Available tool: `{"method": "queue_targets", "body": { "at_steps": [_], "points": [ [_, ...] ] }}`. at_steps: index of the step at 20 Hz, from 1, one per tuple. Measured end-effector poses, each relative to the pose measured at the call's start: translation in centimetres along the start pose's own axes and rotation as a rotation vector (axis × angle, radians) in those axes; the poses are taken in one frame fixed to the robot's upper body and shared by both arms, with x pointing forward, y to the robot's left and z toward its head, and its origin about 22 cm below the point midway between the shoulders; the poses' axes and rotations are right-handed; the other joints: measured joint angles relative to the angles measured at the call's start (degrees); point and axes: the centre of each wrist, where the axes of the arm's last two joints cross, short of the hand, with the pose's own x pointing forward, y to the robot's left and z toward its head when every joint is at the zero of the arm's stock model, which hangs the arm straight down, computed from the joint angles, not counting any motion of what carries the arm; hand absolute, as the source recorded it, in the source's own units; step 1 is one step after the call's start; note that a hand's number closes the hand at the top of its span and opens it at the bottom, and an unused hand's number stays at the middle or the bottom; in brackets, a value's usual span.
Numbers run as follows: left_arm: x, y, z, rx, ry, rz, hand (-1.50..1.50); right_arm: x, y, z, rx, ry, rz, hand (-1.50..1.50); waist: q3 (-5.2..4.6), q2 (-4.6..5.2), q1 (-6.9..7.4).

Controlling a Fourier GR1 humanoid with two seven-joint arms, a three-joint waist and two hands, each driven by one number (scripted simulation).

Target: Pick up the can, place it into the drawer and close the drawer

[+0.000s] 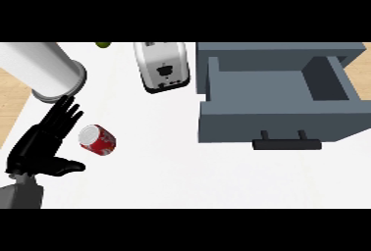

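Head view, white table (181, 171). Left hand (39, 144) at the lower left, coming up from a grey forearm (20, 196); fingers straight and spread, pointing up and to the right, thumb stuck out to the right below the can. Hand open, holding nothing. Right hand not visible.

Red can (97, 139) with white markings stands upright on the table, silver top facing up, just beside the left hand's fingers, in the gap between fingers and thumb. Can't tell if a fingertip touches it. Can is well apart from the drawer, which is off to the right.

Grey drawer (279, 120) is pulled open out of its grey cabinet (279, 51), inside showing, nothing seen in it. Dark bar handle (286, 144) on the front face, toward the viewer.

White toaster (164, 66) at the top centre, just left of the drawer unit. Large white cylinder (43, 68) at the upper left, above the hand's fingertips. Small green object (103, 45) at the top edge, mostly cut off, can't identify. Wood-coloured floor (9, 93) shows along the left edge.
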Motion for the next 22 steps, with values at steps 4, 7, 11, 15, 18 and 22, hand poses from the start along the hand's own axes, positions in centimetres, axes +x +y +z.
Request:
{"method": "queue_targets", "body": {
  "at_steps": [4, 7, 11, 15, 18, 22],
  "points": [
    [-2.1, 1.2, -0.3, 0.037, -0.004, -0.013, -1.50, -0.3, -0.4, 0.4, -0.004, -0.001, -0.005, -1.50, -0.01, 0.00, -0.04],
    [-3.5, 1.6, -0.1, 0.061, -0.004, -0.019, -1.50, -0.3, -0.3, 0.2, -0.001, 0.003, 0.002, -1.50, 0.01, 0.00, 0.03],
    [-4.9, 2.6, -0.2, 0.081, 0.006, -0.023, -1.50, 0.0, 0.1, 0.3, 0.001, 0.001, 0.005, -1.50, -0.02, 0.00, -0.01],
    [-6.7, 4.0, -0.3, 0.091, 0.020, -0.029, -1.50, 0.2, -0.3, 0.4, 0.001, 0.000, 0.009, -1.50, -0.01, 0.04, -0.13],
    [-7.8, 4.9, 0.1, 0.091, 0.036, -0.027, -1.50, 0.4, -0.4, 1.0, 0.002, -0.005, 0.006, -1.50, -0.02, 0.03, -0.15],
    [-9.2, 5.4, -0.2, 0.093, 0.054, -0.010, -1.50, 0.6, -1.0, 0.7, -0.005, -0.012, 0.005, -1.50, -0.03, 0.08, -0.25]
  ]
}}
